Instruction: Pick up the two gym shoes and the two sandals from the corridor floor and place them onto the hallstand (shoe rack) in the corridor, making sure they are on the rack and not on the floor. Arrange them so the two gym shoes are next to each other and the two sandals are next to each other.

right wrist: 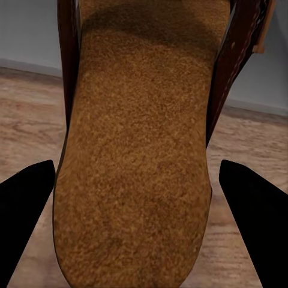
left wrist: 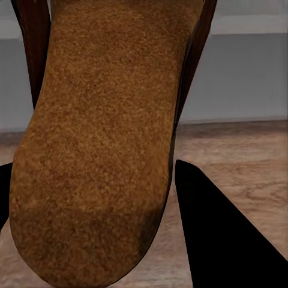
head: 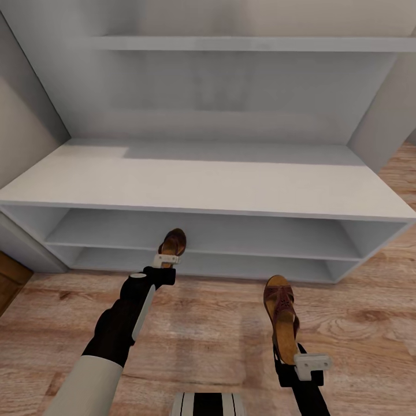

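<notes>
I've got one sandal per arm; left sandal (head: 173, 242) rides in my left claw (head: 166, 259), toe pointing away from me at the hallstand (head: 208, 179), already at the mouth of the open tiers; right sandal (head: 282, 315) is clamped by its heel end in my right claw (head: 311, 364), long axis also running toward the rack, but hanging back over the corridor floor (head: 231, 323), well short of the front edge. So both claws are clenched on a sandal; the wrist views confirm it, tan footbed (left wrist: 96, 150) close up between dark fingers (left wrist: 228, 234), same on the right (right wrist: 138, 156). Left arm is nearer the rack, so I'd guess it goes in first; right follows just beside it. Rack looks bare: thick top, both shoe tiers and high shelf (head: 254, 44) hold nothing I can see. Risk: toe catching the tier lip.
</notes>
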